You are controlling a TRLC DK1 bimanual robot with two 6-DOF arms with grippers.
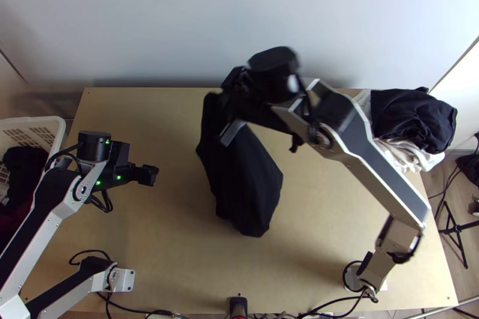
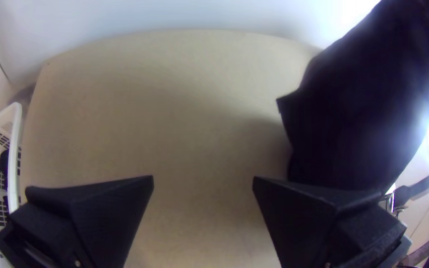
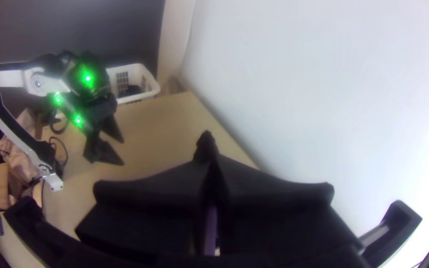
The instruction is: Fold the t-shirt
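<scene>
The black t-shirt [image 1: 242, 181] hangs bunched from my right gripper [image 1: 223, 102], over the middle of the table. Seen by the right wrist camera, my right gripper [image 3: 208, 161] has its fingers shut on a pinch of dark cloth. Which part of the shirt is pinched, I cannot tell. My left gripper [image 1: 151, 175] is over the table's left side, apart from the shirt. In the left wrist view, my left gripper [image 2: 203, 178] is open with nothing between its fingers, and the hanging shirt [image 2: 358, 109] is beside it.
A white basket [image 1: 57, 124] with dark cloth in it stands at the table's left edge. Black folded cloth [image 1: 410, 118] lies on white cloth [image 1: 402, 152] at the back right. Bare table [image 1: 161, 241] shows between the left arm and the shirt.
</scene>
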